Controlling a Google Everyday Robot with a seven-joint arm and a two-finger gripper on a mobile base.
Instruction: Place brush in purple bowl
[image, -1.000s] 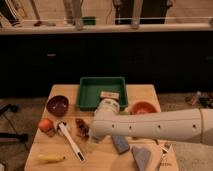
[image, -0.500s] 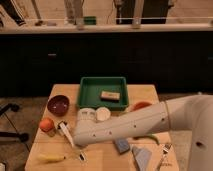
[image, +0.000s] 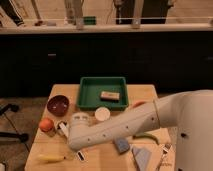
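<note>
At the near edge of the worktop (image: 100, 162) a yellow banana (image: 50, 158) is lying crosswise. Just right of it the near end of the brush (image: 80, 156) is poking out from under the arm (image: 125, 127).

The arm has been swinging left and down over the last second, from the middle of the worktop to this front-left corner. Its rounded end is now covering the brush's middle. The claw (image: 75, 145) is sitting under that end, low over the brush and mostly hidden, so we cannot tell whether it is apart, together or clamped on anything.

We are reading this as the reach closing in on the grasp, with the brush not yet lifted. It is lying flat on the worktop.

The brush's long axis is running diagonally, from near-right to far-left. The far end is showing again beside the orange fruit (image: 46, 124) and is pointing roughly toward the purple bowl (image: 58, 105).

That bowl is sitting empty a little farther back on the left, apart from the brush. The carry looks short to us, though the brush is longer than the bowl is wide and will probably rest across the rim.

Farthest back, the green tray (image: 85, 95) is holding a small block.
</note>
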